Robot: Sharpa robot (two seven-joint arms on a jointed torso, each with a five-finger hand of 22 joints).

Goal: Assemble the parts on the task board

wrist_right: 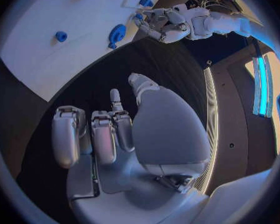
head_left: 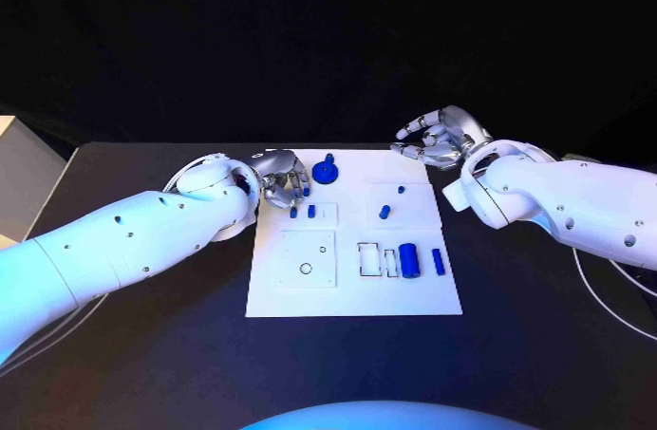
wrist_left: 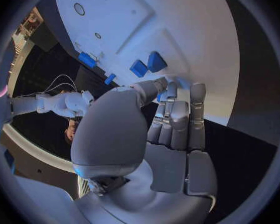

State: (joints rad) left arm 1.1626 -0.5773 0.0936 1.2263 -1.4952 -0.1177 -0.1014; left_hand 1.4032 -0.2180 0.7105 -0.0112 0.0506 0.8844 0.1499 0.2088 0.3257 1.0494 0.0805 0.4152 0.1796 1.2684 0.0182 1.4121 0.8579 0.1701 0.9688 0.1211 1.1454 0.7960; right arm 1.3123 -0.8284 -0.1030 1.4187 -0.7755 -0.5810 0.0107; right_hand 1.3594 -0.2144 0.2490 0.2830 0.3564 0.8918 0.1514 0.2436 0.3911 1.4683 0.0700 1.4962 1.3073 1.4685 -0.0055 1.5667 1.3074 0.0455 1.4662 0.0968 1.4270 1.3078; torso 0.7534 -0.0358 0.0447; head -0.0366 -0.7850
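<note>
The white task board [head_left: 353, 288] lies mid-table. My left hand [head_left: 281, 178] reaches over its far left corner, fingers bent, tips down on the board [wrist_left: 177, 30]. A sliver of a small blue part [wrist_left: 160, 96] shows between thumb and fingers. Two small blue blocks [wrist_left: 139, 67] lie just beyond the fingertips. A blue round disc [head_left: 326, 171] sits beside that hand. A blue cylinder [head_left: 408, 258] and a slim blue bar [head_left: 439, 261] lie at the board's right. My right hand [head_left: 439, 138] hovers off the far right corner, fingers [wrist_right: 93, 134] curled in, empty.
Two more small blue pieces [head_left: 384, 211] lie on the upper right panel. A square recess with a hole [head_left: 304, 259] and a rectangular slot [head_left: 371, 259] are in the board's near half. A pale box [head_left: 17, 178] stands at the table's left edge. Cables [head_left: 603, 278] trail right.
</note>
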